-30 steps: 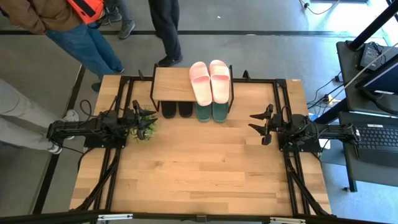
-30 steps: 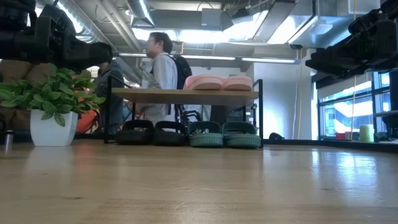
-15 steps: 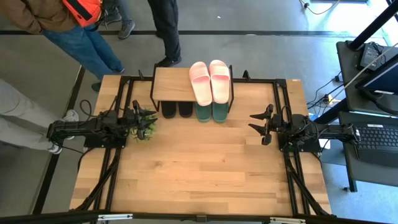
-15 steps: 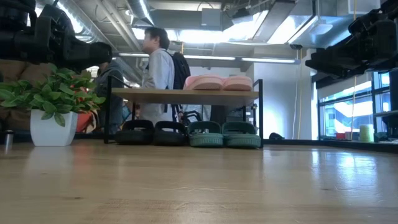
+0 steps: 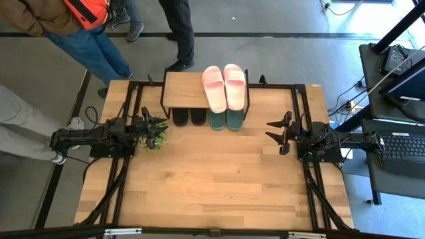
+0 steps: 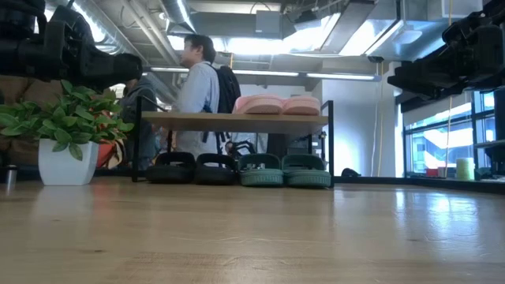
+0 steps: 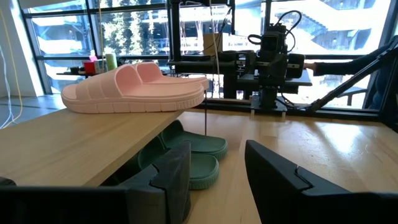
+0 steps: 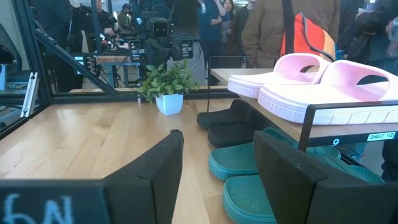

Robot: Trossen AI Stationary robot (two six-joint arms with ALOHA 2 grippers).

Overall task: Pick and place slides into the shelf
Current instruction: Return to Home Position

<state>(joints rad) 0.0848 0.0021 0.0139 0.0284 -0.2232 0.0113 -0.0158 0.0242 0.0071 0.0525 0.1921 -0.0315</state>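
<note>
all six slides look shelved, so only the homing is left. the shelf (image 5: 182, 89) sits at 12 o'clock on the tabletop (image 5: 219, 179). the pink pair (image 5: 224, 85) is on top at its 3 o'clock end. under the board, the black pair (image 5: 189, 117) is on the 9 o'clock side and the green pair (image 5: 226, 120) on the 3 o'clock side.

left tool (image 7: 217, 152) is at 9 o'clock, fingers part open, nothing in them. right tool (image 8: 221, 140) is at 3 o'clock, also part open and empty.

to home well, i'd pull each arm straight back toward its own edge, slow and level. no swing toward 12, or a finger could clip a shelf leg or nudge the pink pair off. the potted plant (image 6: 63, 134) sits right under the left tool, so lift before retracting. people stand past 11 o'clock, so no overshoot that way.
</note>
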